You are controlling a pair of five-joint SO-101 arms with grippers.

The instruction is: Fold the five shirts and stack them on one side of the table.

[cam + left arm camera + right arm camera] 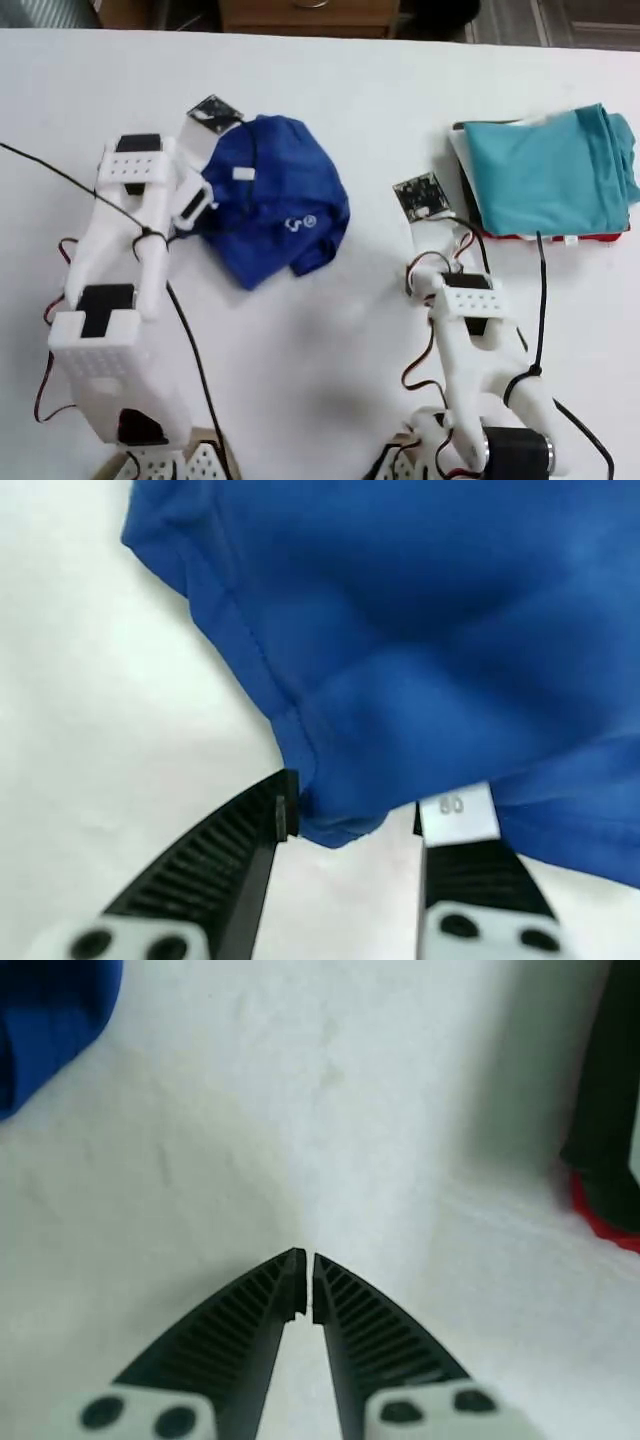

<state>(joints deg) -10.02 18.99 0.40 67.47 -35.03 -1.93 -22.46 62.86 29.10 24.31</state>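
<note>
While the left end effector (350, 815) stands with its jaws apart, we see a bunched fold of the blue shirt (400, 630) lying between its tips. The cloth touches the tip of one jaw, and a small white tag (455, 815) sits right at the tip of the other. We cannot see the jaws pressing the cloth, so the shirt looks loose between them.

From the high view, the blue shirt (275, 195) lies in the left half of the bench (350, 330), toward its far edge. It is crumpled into a rounded heap, not folded, with a seam running down one side.

Our right end effector (308, 1260) has its jaws closed tip to tip on nothing, over bare bench between the blue shirt and the stack of folded shirts (550, 170). That stack rests by the right edge of the bench, well apart from the blue shirt. A teal shirt (560, 160) lies on top, with a red edge showing beneath.
</note>
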